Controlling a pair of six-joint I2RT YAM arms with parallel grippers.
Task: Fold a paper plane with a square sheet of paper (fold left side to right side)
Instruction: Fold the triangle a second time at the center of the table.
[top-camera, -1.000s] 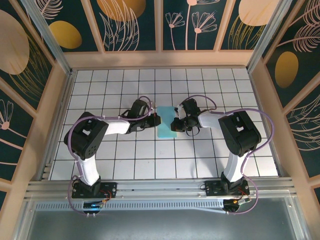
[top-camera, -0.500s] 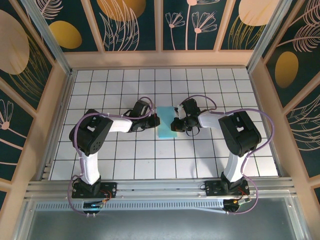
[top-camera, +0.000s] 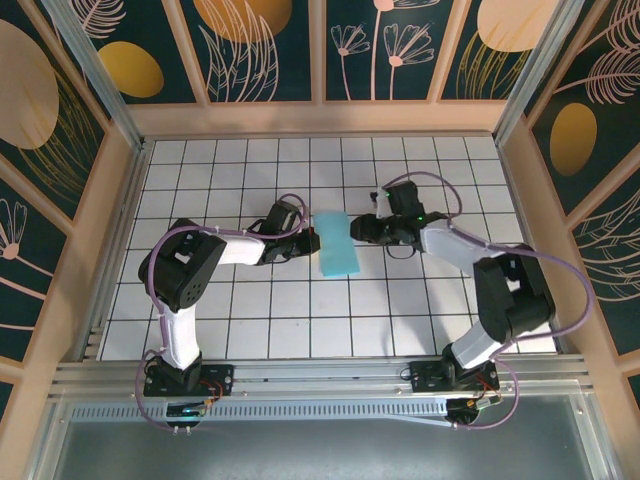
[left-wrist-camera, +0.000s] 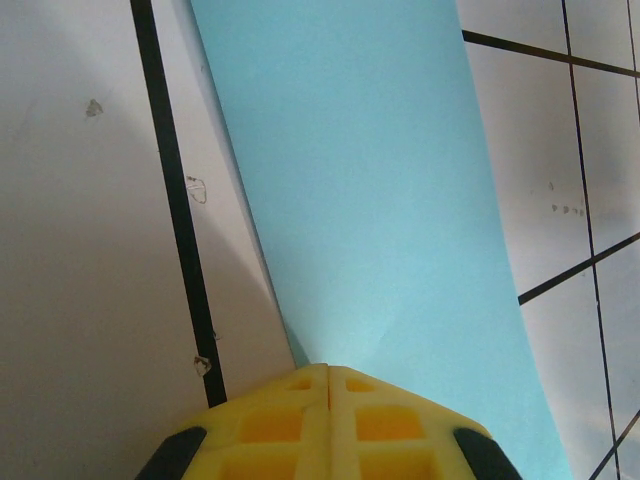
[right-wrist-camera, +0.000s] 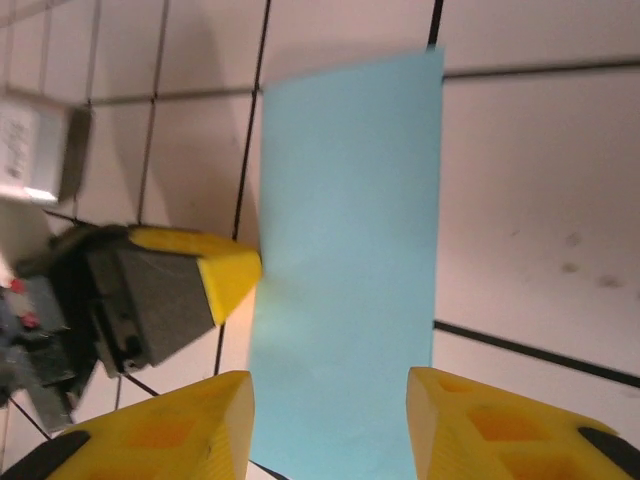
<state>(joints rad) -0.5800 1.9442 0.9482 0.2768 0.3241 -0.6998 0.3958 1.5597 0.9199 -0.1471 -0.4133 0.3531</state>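
Blue square sheet of paper (top-camera: 335, 250), folded narrow, flat on tabletop (top-camera: 400, 320). Left end effector (top-camera: 312, 242) closed, tip on its left edge; right end effector (top-camera: 360, 228) parted, empty. Likely thin, limp, slippery: pinch an edge

Black-white arms (top-camera: 178, 335), purple cables (top-camera: 418, 177)

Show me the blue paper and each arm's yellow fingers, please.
blue paper (top-camera: 337, 247), top view, middle of its surface.
left arm's fingers (left-wrist-camera: 290, 420), left wrist view, yellow face of one finger; the pair is shut.
right arm's fingers (right-wrist-camera: 480, 430), right wrist view, yellow face of one finger; the pair stands apart.
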